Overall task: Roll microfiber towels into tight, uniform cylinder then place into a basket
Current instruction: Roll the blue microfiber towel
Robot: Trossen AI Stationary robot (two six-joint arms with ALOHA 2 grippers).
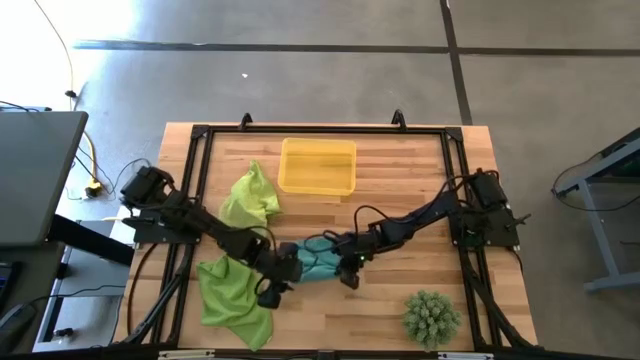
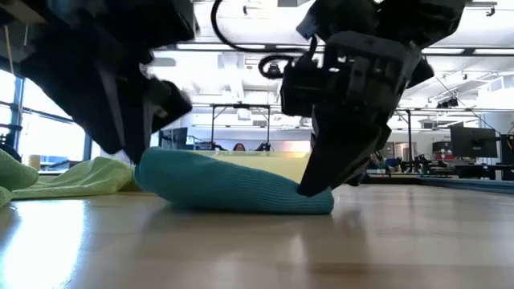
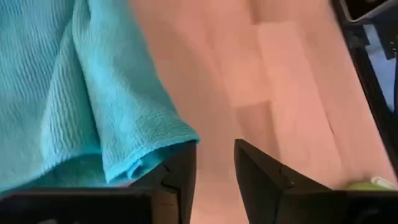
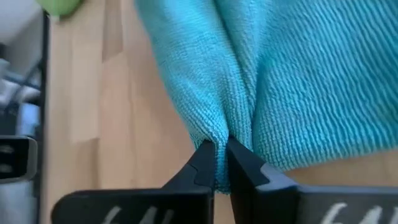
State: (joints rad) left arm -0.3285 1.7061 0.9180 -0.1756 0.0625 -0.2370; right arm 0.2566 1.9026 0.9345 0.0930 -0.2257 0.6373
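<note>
- Pinching a fold of the teal towel (image 4: 292,81), the right gripper (image 4: 221,163) has its fingers clamped tight on the cloth at the towel's right end; the hold takes in only a thin ridge of fabric, so a pull could slip it free.
- Left gripper (image 3: 214,165) sits at the teal towel's left end with its fingers parted and bare wood between them. It grasps nothing, and the cloth edge lies against the outside of one finger.
- Teal towel lies bunched on the table (image 1: 400,300), short of the basket (image 1: 317,166) — a loose lump rather than a cylinder. Risk: with one end unheld, rolling may skew or unwind.
- Two lime-green towels (image 1: 236,294) lie crumpled left of the teal one; the nearer could get dragged by the left arm.
- Spiky plant (image 1: 432,316) stands right of the teal towel, well apart; low risk.
</note>
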